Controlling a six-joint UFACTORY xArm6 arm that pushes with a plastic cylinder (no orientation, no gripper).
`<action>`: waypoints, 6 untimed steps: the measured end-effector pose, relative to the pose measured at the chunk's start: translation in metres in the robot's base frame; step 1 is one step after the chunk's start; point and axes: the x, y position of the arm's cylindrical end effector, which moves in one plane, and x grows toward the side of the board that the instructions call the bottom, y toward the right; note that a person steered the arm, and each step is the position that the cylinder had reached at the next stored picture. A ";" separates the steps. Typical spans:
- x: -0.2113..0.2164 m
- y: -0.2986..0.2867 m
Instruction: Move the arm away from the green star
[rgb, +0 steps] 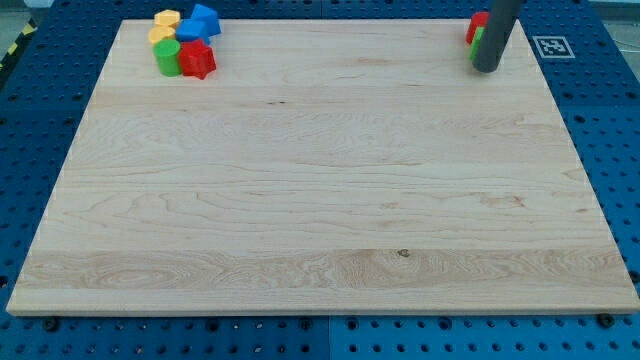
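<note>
My tip (487, 68), a bare rod grasping nothing, is standing against the green star (477, 48) (mostly hidden behind it), which is lying just to the view's left.

Blocks counted: two red (197, 59), two green (167, 57), two yellow (165, 24), two blue (204, 20).

- Our tip (487, 68) rests on the tabletop (320, 200) at the view's top right, its rod covering most of a red block (478, 24) and a green block (477, 48) just behind it.
- At the top left sits a tight cluster: two yellow blocks (165, 24), two blue blocks (203, 20), green cylinder (167, 57), red star (197, 59).
</note>
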 end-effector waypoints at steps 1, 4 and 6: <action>0.015 0.000; 0.121 -0.063; 0.141 -0.229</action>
